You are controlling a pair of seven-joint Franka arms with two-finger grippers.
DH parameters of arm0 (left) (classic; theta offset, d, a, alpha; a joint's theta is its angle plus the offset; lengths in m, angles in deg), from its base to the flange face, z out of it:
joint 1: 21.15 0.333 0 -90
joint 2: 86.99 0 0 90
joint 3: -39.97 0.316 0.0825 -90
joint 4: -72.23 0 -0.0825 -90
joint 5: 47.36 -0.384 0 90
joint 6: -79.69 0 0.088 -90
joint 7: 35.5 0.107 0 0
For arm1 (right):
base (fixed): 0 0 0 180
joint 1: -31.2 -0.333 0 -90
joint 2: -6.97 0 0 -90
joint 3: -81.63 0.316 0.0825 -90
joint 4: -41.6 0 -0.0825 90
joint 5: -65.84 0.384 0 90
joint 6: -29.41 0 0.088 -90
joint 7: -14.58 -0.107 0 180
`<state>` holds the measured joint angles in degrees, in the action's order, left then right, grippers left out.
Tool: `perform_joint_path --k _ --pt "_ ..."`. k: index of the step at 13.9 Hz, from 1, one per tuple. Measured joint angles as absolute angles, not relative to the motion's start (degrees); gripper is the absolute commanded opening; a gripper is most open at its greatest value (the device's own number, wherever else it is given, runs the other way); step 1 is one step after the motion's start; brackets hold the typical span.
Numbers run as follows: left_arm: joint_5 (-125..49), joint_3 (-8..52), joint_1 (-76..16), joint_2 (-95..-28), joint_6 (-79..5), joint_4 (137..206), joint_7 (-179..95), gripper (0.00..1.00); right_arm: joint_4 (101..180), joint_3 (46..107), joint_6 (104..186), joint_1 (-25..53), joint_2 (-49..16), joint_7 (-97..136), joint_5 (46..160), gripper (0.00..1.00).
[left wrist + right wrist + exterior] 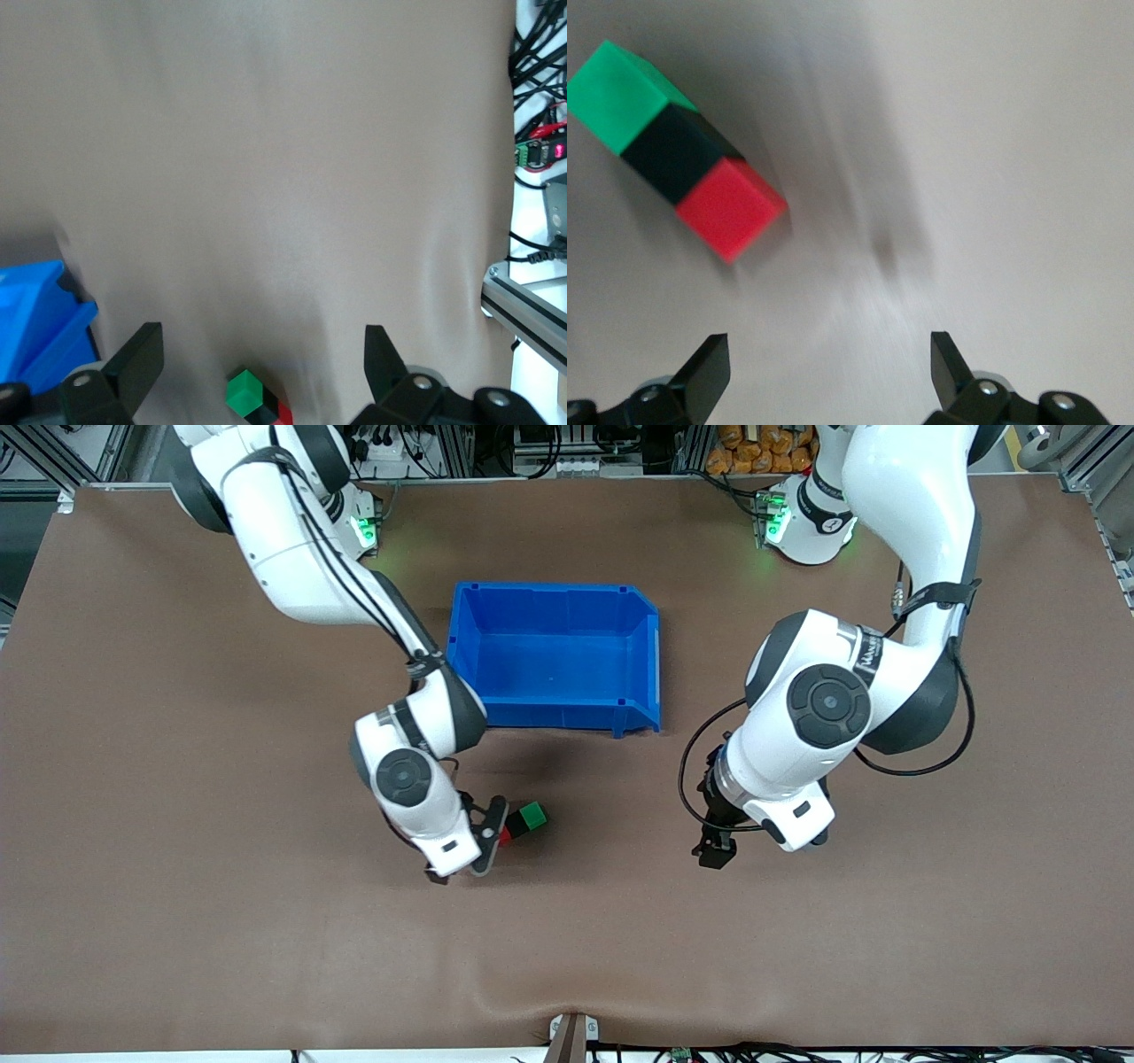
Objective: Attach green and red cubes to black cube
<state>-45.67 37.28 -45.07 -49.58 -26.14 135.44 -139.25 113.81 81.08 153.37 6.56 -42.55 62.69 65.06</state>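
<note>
The green cube, the black cube and the red cube lie joined in one short row on the brown table, with the black one in the middle. My right gripper is open and empty just beside the red end. The right wrist view shows the green cube, the black cube and the red cube clear of the open gripper. My left gripper is open and empty toward the left arm's end of the table. Its wrist view shows the green cube some way off.
An empty blue bin stands on the table farther from the front camera than the cube row, and also shows in the left wrist view. An aluminium frame with cables lies past the table's edge.
</note>
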Motion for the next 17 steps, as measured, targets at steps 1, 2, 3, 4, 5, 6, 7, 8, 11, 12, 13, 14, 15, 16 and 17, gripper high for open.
perform_joint_path --k 1,2,3,4,5,6,7,8,11,12,13,14,15,16,17 --pt "-45.67 37.30 -44.78 -50.27 -25.30 135.42 -137.27 1.00 113.63 80.98 150.53 8.19 -41.05 62.74 66.36 1.00" --pt "-45.67 37.33 -44.53 -51.13 -24.30 135.42 -134.80 1.00 113.37 80.90 147.28 10.11 -39.33 62.82 67.18 1.00" --pt "-45.67 37.40 -44.26 -52.12 -23.05 135.43 -132.07 1.00 113.17 80.83 144.15 12.11 -37.39 62.86 67.50 1.00" --pt "-45.67 37.44 -43.81 -53.14 -21.58 135.42 -129.28 1.00 113.09 80.78 141.41 14.10 -35.23 62.87 67.73 1.00" --pt "-45.67 37.46 -43.21 -54.28 -19.76 135.43 -125.81 1.00 113.07 80.73 139.34 15.98 -33.08 62.63 67.89 1.00" --pt "-45.67 37.49 -42.50 -55.54 -17.57 135.44 -121.28 1.00 113.07 80.69 137.61 17.73 -30.89 61.89 67.99 1.00" --pt "-45.67 37.51 -41.80 -56.84 -15.08 135.45 -116.33 1.00 113.09 80.65 136.18 19.39 -28.83 60.34 68.02 1.00" --pt "-45.68 37.62 -41.12 -58.18 -11.95 135.45 -111.36 1.00 113.10 80.63 135.28 20.88 -26.94 58.67 68.03 1.00" --pt "-46.53 37.94 -39.12 -61.94 -4.19 135.56 -97.50 1.00 113.10 80.52 133.01 24.49 -21.68 53.88 68.01 1.00" --pt "-48.13 37.95 -38.78 -63.04 -2.07 135.66 -93.08 1.00 113.09 80.47 131.54 25.60 -19.86 51.80 68.00 1.00" --pt "-49.89 37.96 -38.67 -64.09 -0.08 135.78 -88.73 1.00 113.08 80.42 129.46 26.72 -17.91 49.07 67.99 1.00" --pt "-50.96 37.95 -38.68 -65.00 1.47 135.93 -84.92 1.00 113.11 80.40 127.43 27.87 -15.97 46.16 67.98 1.00" --pt "-51.37 37.96 -38.68 -65.82 2.58 136.07 -81.49 1.00 113.33 80.39 125.94 28.97 -14.02 43.60 67.98 1.00" --pt "-51.62 37.99 -38.63 -66.55 3.46 136.17 -78.22 1.00 114.15 80.38 124.87 29.95 -11.87 41.20 67.98 1.00" --pt "-51.86 38.05 -38.37 -67.27 4.44 136.25 -74.85 1.00 115.56 80.37 123.96 30.82 -9.51 38.59 67.95 1.00"
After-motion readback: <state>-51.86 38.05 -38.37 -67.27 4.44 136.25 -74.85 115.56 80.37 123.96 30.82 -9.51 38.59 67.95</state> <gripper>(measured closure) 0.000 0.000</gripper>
